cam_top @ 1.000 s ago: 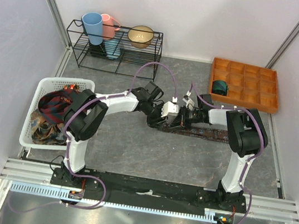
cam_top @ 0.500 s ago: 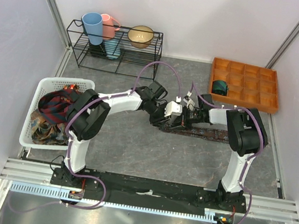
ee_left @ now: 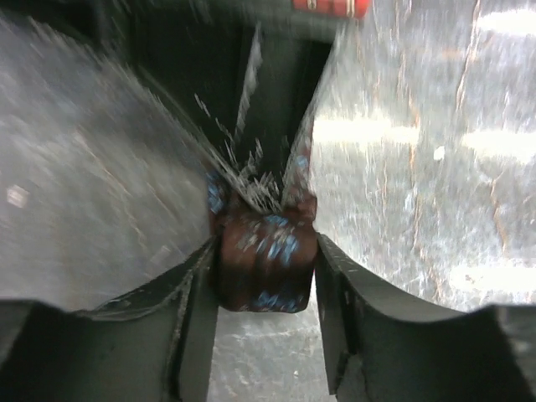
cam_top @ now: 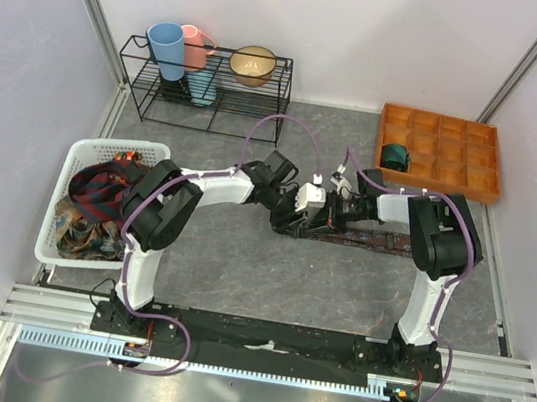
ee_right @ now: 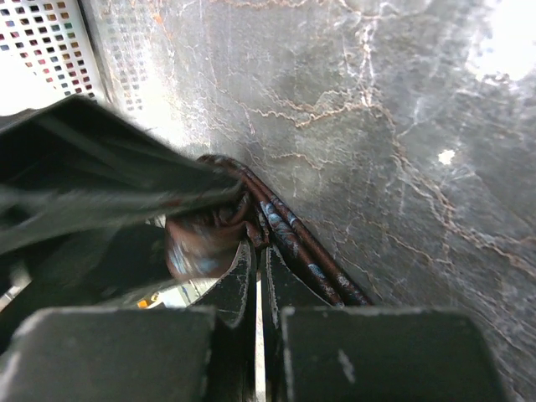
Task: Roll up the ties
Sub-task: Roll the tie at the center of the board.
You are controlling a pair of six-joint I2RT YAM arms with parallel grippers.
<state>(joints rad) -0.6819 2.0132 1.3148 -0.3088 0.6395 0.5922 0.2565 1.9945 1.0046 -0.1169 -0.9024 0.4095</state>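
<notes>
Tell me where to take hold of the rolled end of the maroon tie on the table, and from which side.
Grip the rolled end across its two flat faces, coming from the side opposite the unrolled tail, as the left hand is placed now. It is a short, fat cylinder, so pinching the faces probably keeps the coils from sliding sideways.

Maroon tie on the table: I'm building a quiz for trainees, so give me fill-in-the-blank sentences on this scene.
The left gripper clamps the ___ end of the maroon tie.
The right gripper has its jaws ___.
The rolled tie in the orange tray is ___.
The other ties lie in a white ___.
Missing words: rolled; shut; teal; basket.
</notes>
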